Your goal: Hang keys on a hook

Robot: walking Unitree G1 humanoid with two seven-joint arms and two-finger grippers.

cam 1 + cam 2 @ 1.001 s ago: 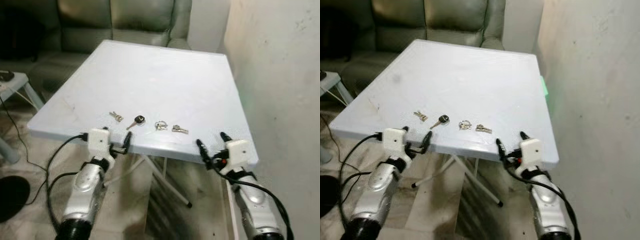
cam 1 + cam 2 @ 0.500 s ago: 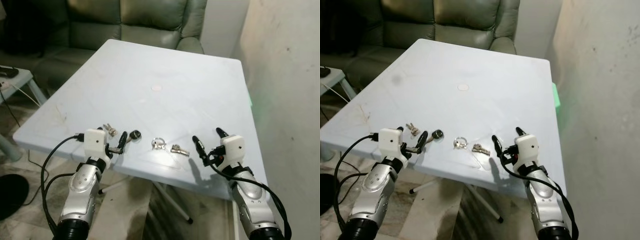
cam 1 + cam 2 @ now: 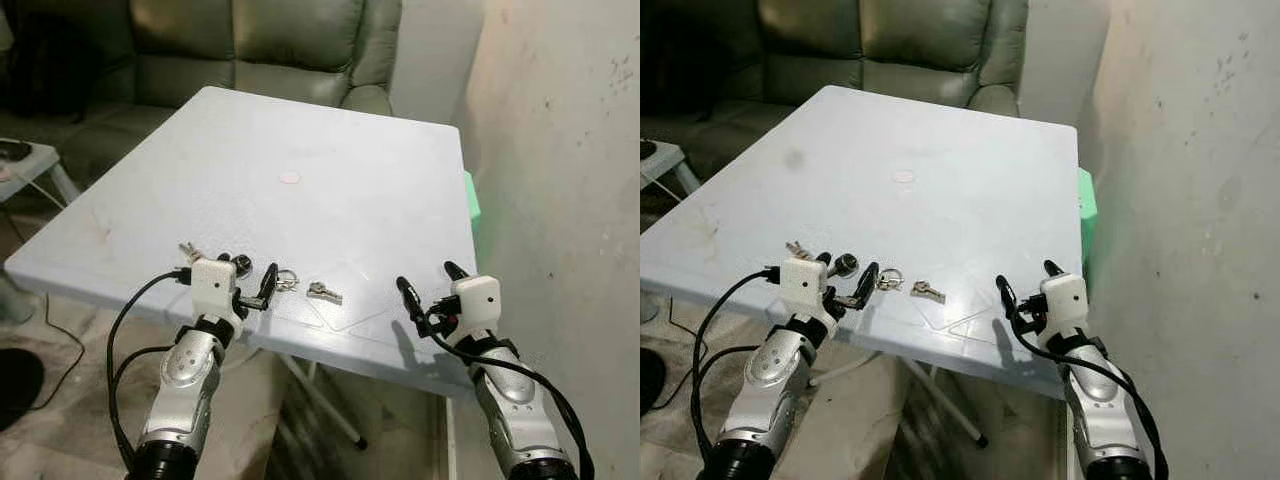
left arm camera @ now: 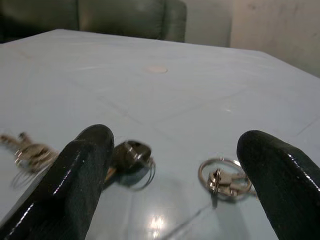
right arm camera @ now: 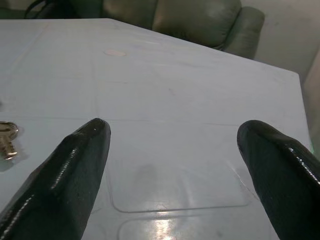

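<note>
Several keys lie in a row near the front edge of the pale blue table (image 3: 330,150): a small bunch (image 3: 187,250), a black-headed key (image 3: 241,264), a key on a ring (image 3: 287,281) and a small single key (image 3: 322,292). My left gripper (image 3: 248,275) is open and low over the table edge. In the left wrist view the black-headed key (image 4: 131,152) and the ringed key (image 4: 225,180) lie between and just beyond its fingers (image 4: 80,170). My right gripper (image 3: 426,278) is open over bare table, to the right of the single key (image 5: 6,140).
A grey-green sofa (image 3: 250,40) stands behind the table. A rough plaster wall (image 3: 560,150) runs close along the right, with a green object (image 3: 471,195) wedged between it and the table. A small side table (image 3: 20,165) and cables are at the left.
The view has moved forward and shifted. Both grippers have come from the table's front edge further in over it, the left one reaching the keys. Both stay open.
</note>
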